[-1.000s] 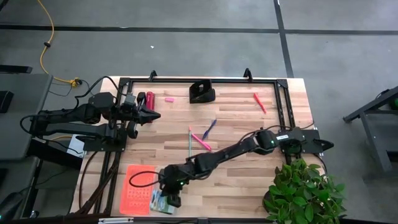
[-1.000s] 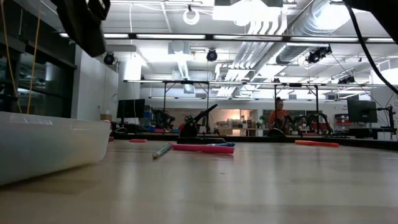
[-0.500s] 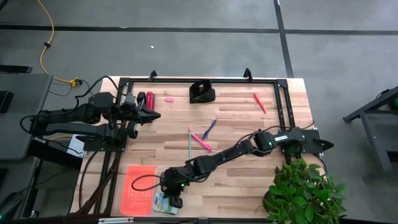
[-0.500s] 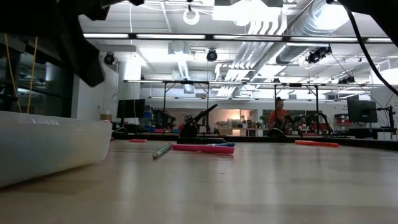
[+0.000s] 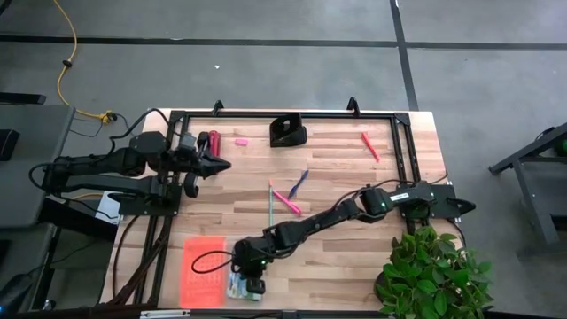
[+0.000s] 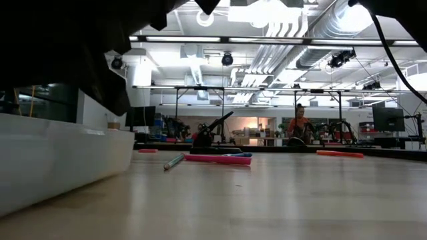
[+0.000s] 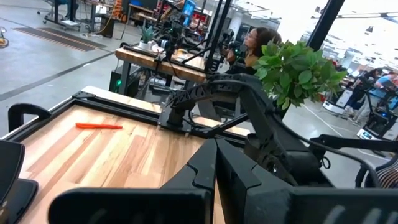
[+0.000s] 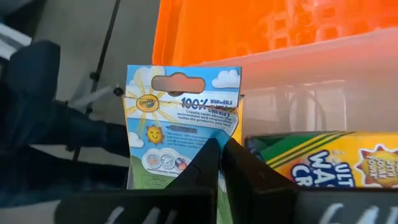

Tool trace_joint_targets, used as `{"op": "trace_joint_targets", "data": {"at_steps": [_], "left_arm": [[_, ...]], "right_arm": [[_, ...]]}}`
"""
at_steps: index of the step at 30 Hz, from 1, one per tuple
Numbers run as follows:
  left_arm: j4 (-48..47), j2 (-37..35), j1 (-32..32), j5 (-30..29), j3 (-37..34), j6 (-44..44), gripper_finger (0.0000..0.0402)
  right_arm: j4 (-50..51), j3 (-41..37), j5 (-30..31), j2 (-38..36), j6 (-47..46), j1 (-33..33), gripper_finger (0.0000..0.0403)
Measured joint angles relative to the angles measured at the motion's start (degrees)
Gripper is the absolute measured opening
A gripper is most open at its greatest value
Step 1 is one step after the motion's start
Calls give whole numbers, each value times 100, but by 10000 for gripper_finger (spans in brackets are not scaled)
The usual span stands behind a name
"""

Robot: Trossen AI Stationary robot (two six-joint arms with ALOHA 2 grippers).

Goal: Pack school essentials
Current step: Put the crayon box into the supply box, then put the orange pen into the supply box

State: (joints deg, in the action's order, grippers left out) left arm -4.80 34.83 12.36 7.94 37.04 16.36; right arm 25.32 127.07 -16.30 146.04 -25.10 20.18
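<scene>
R gripper (image 8: 219, 163) fingers pressed together, over the bin (image 8: 298, 93) at table's front edge. Card pack (image 8: 181, 124) reads "100% renewable"; crayon box (image 8: 323, 162) beside it, "ULTRA WA…" visible. Pens (image 5: 285, 197) mid wood table (image 5: 354, 257). L gripper (image 5: 215, 164) closed, empty, rear left. Far off: workshop room, a person (image 6: 298, 123).
</scene>
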Motion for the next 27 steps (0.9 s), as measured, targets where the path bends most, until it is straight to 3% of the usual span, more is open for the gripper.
{"op": "trace_joint_targets", "data": {"at_steps": [13, 20, 27], "left_arm": [[6, 138, 0, 0, 0, -43, 0], [9, 138, 0, 0, 0, -44, 0], [11, 134, 0, 0, 0, -46, 0]], "right_arm": [[164, 0, -46, 0, 162, 9, 26], [227, 0, -128, -23, 194, 7, 113], [810, 0, 70, -488, 896, -97, 193]]}}
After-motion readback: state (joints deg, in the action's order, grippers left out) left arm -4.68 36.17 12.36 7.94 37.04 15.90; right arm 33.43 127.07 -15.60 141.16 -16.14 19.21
